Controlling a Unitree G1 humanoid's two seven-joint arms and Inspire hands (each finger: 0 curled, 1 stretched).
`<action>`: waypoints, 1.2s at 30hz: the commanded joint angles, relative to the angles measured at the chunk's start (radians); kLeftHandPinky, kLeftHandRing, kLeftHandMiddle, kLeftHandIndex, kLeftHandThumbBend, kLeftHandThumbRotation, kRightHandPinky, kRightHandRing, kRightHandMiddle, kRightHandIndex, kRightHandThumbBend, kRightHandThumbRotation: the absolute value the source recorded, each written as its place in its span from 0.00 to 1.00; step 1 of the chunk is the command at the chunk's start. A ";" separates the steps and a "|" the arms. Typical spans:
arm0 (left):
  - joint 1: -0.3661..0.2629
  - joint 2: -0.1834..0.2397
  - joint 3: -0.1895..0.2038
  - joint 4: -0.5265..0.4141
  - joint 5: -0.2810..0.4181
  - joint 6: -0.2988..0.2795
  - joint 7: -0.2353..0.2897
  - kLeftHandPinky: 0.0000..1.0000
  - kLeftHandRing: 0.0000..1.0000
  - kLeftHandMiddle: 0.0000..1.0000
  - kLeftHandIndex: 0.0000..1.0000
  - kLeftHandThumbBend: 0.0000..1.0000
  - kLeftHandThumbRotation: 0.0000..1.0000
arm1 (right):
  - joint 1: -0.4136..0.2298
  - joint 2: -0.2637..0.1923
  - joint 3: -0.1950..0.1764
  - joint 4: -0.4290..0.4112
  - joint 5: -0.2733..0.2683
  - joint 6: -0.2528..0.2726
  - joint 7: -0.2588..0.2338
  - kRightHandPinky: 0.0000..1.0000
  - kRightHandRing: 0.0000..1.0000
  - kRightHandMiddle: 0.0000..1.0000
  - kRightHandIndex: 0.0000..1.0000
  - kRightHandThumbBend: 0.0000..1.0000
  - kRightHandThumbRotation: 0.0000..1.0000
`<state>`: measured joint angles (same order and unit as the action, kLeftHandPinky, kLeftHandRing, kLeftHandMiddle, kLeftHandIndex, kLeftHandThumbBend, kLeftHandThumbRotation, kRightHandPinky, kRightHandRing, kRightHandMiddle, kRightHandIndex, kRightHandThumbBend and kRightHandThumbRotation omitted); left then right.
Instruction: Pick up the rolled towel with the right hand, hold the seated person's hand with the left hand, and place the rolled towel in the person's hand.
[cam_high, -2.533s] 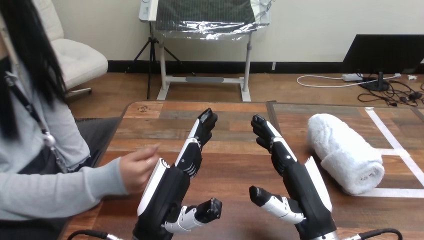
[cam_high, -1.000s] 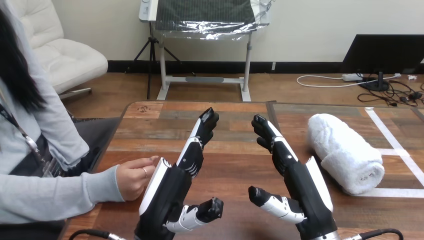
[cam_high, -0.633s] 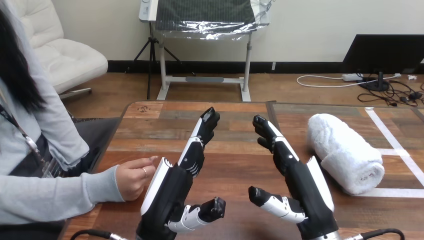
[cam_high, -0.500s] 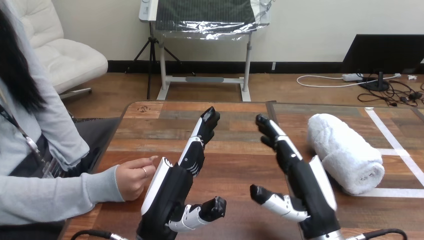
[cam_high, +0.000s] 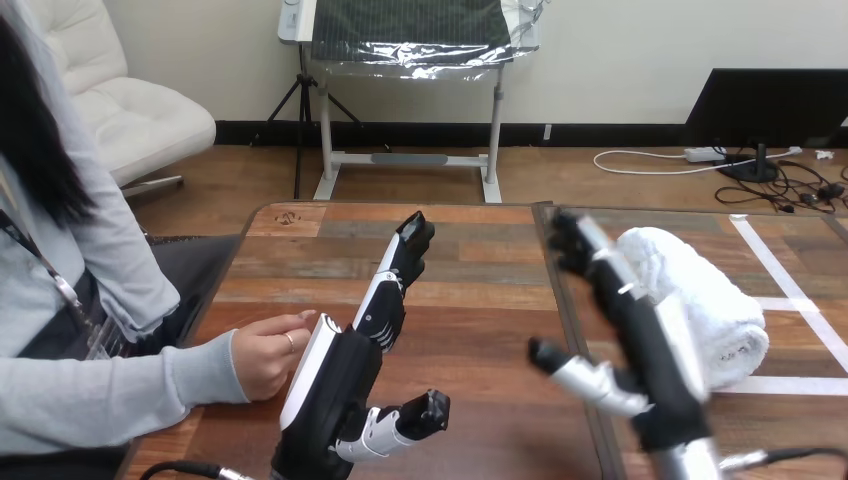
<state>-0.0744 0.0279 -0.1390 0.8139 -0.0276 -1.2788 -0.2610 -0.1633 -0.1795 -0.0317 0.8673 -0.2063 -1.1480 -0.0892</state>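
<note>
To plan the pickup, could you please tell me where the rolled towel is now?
In the head view, the rolled towel lies on the right side of the table, with the right hand in front of its left edge.

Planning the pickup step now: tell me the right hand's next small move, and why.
Probably shift the right hand a little rightward over the rolled towel, then curl its fingers round it. The hand is open, fingers straight, at the towel's left side, and the towel lies on the table, not yet grasped.
</note>
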 joint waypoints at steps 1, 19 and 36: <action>-0.048 -0.013 0.016 -0.007 0.012 -0.024 0.015 0.98 1.00 1.00 1.00 1.00 0.81 | -0.124 -0.044 -0.047 -0.055 0.035 0.012 -0.023 0.81 0.87 0.90 0.91 1.00 0.66; -0.037 -0.019 0.030 -0.008 0.072 -0.040 0.073 0.93 1.00 1.00 1.00 1.00 0.83 | -0.167 -0.111 -0.104 -0.136 0.074 0.149 -0.037 0.89 0.91 0.91 0.92 1.00 0.65; -0.036 -0.021 0.006 -0.002 0.031 -0.042 0.056 0.95 1.00 1.00 1.00 1.00 0.80 | -0.205 -0.170 -0.134 -0.216 0.055 0.298 -0.060 0.93 0.93 0.92 0.93 1.00 0.63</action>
<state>-0.0743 0.0175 -0.1235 0.8147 0.0341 -1.3010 -0.1980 -0.2792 -0.3138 -0.1432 0.7095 -0.1374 -0.8847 -0.1241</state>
